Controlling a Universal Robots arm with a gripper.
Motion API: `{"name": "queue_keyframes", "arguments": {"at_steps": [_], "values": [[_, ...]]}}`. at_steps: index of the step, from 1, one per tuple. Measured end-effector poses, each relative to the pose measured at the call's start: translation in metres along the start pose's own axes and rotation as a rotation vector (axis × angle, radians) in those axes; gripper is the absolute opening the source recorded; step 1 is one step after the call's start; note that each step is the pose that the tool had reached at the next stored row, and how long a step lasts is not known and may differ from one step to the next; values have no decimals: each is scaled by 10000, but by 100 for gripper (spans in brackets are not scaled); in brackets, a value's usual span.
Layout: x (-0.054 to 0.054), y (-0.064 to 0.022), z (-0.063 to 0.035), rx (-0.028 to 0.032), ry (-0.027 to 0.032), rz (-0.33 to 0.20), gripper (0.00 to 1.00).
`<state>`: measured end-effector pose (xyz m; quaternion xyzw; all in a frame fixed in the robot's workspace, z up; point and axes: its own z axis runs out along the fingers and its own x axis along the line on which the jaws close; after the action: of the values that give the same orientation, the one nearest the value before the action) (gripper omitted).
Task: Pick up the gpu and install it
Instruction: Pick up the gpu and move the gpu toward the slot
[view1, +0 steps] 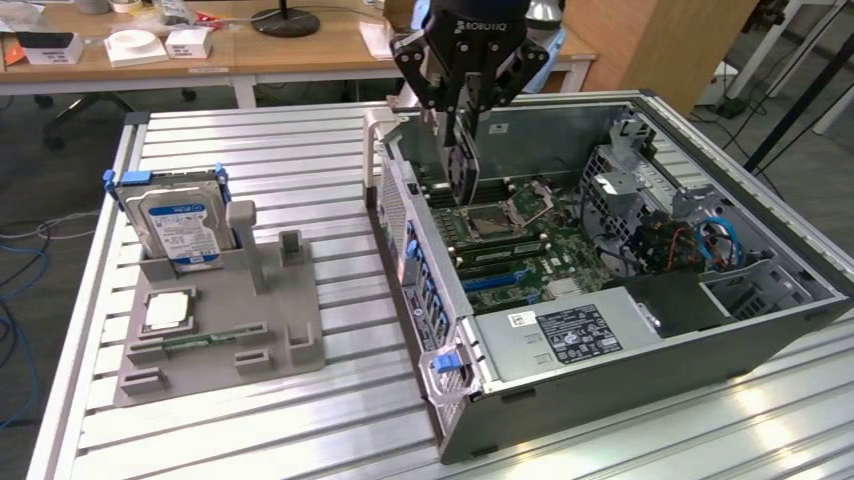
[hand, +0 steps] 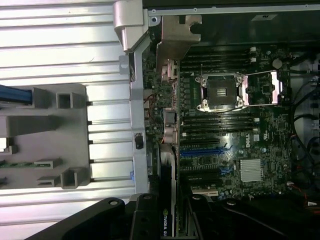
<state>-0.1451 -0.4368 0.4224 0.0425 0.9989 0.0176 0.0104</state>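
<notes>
The hand (view1: 461, 125) was clamped on the gpu (view1: 465, 172), held on edge over the motherboard (view1: 534, 255) inside the open case (view1: 667, 378); stiff, light yet fragile, it seemed best gripped along its upper edge.

Robotiq on the pincer (view1: 459, 178) — Dell on the motherboard (hand: 260, 135) — Nvidia on the gpu (hand: 164, 224).

The ribbed metal table (view1: 267, 150) is glossy; the plastic holder (view1: 267, 310) and gpu (view1: 462, 168) look matt.
</notes>
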Motion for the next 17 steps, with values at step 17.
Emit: {"name": "queue_keyframes", "arguments": {"at_steps": [17], "values": [[-134, 12, 3, 0, 0, 1, 26]]}}
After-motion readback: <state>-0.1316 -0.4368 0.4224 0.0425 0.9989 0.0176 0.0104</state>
